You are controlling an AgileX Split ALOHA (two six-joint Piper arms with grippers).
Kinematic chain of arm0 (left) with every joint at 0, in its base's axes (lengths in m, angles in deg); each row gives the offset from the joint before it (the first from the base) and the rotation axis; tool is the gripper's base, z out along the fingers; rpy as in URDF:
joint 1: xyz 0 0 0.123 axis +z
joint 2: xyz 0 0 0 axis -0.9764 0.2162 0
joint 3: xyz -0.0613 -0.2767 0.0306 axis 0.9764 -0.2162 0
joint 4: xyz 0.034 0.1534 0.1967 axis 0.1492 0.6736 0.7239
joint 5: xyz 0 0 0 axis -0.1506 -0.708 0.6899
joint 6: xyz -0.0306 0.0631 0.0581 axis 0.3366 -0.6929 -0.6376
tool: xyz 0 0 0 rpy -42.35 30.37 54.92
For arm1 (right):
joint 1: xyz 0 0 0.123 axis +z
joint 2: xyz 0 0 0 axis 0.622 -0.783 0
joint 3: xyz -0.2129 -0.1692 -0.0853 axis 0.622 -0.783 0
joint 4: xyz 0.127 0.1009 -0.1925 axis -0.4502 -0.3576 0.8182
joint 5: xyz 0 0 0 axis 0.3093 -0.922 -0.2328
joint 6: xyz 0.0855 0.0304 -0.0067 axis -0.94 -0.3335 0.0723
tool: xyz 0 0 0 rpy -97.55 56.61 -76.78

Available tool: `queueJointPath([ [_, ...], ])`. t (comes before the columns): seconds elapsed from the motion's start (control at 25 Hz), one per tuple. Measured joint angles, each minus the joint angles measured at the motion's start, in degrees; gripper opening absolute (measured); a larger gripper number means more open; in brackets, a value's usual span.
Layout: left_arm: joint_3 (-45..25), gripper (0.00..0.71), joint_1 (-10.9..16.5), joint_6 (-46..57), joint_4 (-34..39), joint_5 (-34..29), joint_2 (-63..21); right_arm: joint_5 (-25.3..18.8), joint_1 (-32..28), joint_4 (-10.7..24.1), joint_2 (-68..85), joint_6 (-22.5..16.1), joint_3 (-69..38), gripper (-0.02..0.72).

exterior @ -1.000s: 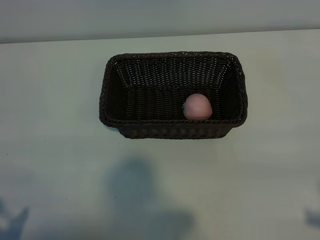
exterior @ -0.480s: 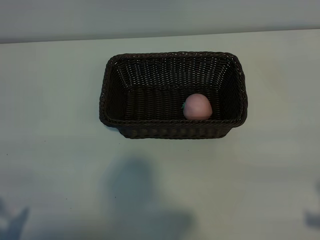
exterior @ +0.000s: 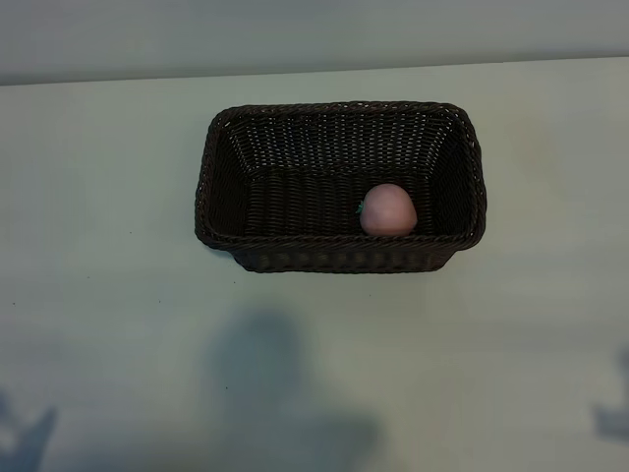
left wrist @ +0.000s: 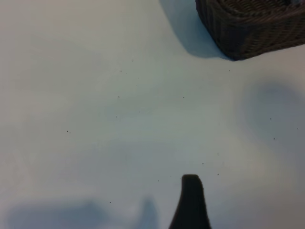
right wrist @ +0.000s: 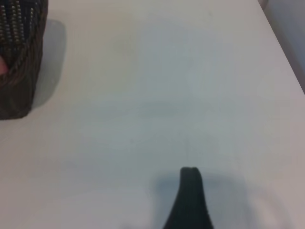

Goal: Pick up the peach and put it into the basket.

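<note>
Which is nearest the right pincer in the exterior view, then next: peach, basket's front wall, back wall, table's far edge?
1. The basket's front wall, on the side facing the right pincer.
2. The peach, just behind that wall, inside.
3. The back wall.
4. The table's far edge, beyond everything.

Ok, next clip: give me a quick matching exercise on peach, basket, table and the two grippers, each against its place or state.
Things:
1. peach
2. basket
3. table
4. left gripper and right gripper

Places or states:
A. pale surface carrying everything
B. dark woven, standing mid-table
C. lying inside, by the near wall toward the right end
D. open, holding nothing, away from the basket

Pairs: 1-C, 2-B, 3-A, 4-D
</note>
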Motion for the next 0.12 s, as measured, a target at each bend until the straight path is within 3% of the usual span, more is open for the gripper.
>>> queueJointPath([
  [0.12,0.0,0.579,0.0,0.0,0.0,0.0,0.0,0.0,0.0,0.0,0.1,0.0,0.0,0.562],
])
